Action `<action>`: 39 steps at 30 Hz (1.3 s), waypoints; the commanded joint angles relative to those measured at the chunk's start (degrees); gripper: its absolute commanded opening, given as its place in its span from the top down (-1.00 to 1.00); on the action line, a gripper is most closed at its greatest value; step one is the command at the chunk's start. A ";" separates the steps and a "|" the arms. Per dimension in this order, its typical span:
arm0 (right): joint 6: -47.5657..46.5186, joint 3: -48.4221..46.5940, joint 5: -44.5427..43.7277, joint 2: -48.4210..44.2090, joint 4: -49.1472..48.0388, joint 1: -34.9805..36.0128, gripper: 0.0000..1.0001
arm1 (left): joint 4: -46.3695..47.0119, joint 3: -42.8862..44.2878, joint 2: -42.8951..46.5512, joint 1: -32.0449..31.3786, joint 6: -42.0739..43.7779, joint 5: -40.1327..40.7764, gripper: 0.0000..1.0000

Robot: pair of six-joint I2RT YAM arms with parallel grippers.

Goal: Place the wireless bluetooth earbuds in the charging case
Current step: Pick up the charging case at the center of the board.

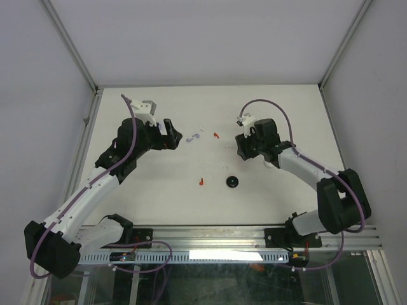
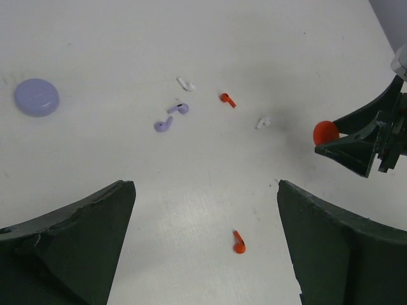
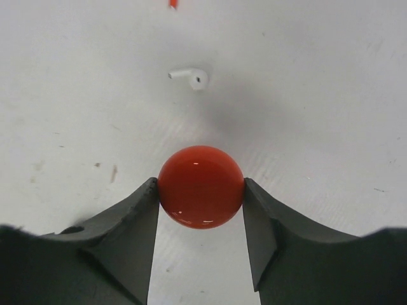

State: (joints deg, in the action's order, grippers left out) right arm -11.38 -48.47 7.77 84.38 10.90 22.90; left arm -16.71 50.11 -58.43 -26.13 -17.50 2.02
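White desk, pale enclosure walls, earbuds loose, none in a case.
Toward the near edge: black round case (image 1: 233, 182), with a red earbud (image 1: 201, 182) just left of it. Mid-desk: left gripper (image 2: 205, 187) spread wide and empty; right gripper (image 3: 201, 190) pinching the red round case (image 3: 201, 210) by its sides, with a white earbud (image 3: 191, 77) near it. Two lavender earbuds (image 2: 163, 124), a second red earbud (image 2: 227, 99) and another white earbud (image 2: 186, 83) lie beyond. The lavender round case (image 2: 37, 96) is well left of them.

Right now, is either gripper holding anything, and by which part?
The right gripper pinches the red case by opposite sides of its rim. The left gripper holds nothing.
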 commanded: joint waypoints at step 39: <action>11.07 15.86 0.42 -24.09 -41.80 23.58 0.10 | 20.64 0.37 -12.04 -12.18 -25.53 -17.89 -0.58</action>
State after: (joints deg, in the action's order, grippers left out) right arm 0.34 -32.42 7.94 61.78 -25.47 45.84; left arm -0.95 50.59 -70.63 -38.04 -40.91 -14.04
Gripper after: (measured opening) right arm 0.526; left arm 0.810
